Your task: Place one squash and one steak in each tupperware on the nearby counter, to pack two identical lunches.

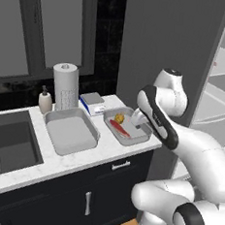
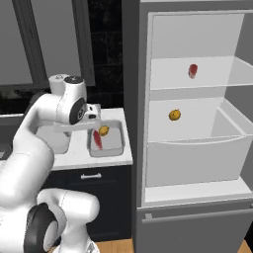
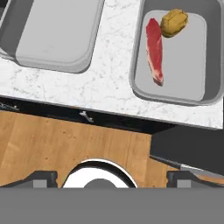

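one lunch looks packed: your flat red streaked steak [image 3: 155, 51] lies lengthwise beside the lumpy yellow-orange squash [image 3: 174, 22] in the right shallow grey tray [image 3: 209, 94]. the matching grey tray [image 3: 57, 61] sits bare on the veined white marble counter [image 3: 111, 76]. a second squash [image 2: 174, 115] and steak [image 2: 192, 71] wait on smooth white fridge shelves [image 2: 197, 101]. your gripper [image 3: 112, 177] hangs above the counter edge, fingers spread wide, apparently holding nothing.
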Robot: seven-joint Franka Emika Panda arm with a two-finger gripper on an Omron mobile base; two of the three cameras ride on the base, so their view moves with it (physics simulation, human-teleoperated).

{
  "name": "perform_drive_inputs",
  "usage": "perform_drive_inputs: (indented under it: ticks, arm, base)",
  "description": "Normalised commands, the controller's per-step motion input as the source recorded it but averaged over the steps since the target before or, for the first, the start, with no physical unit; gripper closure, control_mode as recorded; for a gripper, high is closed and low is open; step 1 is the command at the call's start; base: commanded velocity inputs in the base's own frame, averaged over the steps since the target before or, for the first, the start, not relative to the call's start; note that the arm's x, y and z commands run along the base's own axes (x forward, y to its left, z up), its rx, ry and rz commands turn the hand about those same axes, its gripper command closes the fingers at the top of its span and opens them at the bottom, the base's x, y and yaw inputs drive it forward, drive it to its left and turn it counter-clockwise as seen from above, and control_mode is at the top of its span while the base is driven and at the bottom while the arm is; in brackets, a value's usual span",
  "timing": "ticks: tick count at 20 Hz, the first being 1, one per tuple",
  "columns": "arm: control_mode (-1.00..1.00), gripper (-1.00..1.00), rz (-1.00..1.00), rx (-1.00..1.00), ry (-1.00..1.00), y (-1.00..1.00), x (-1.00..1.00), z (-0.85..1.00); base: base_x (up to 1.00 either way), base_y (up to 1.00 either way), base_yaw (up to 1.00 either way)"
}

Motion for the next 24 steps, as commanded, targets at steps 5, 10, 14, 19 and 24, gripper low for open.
perform_drive_inputs:
  ticks: [5, 10, 14, 19, 24]
  arm:
    - [-1.0, -1.0, -0.06, 0.02, 0.0, -0.23, -1.0, 0.4]
    - [-1.0, -1.0, -0.04, 0.01, 0.0, -0.2, -1.0, 0.18]
    - [-1.0, -1.0, 0.0, 0.0, 0.0, -0.05, -0.18, 0.0]
    - [-1.0, -1.0, 0.0, 0.0, 0.0, 0.0, 0.0, 0.0]
    - [1.0, -1.0, 0.0, 0.0, 0.0, 0.0, 0.0, 0.0]
  base:
    - [0.0, 0.0, 0.0]
    - [0.0, 0.0, 0.0]
    - [0.0, 0.0, 0.0]
    - [0.0, 0.0, 0.0]
    - [-0.79, -0.5, -0.16]
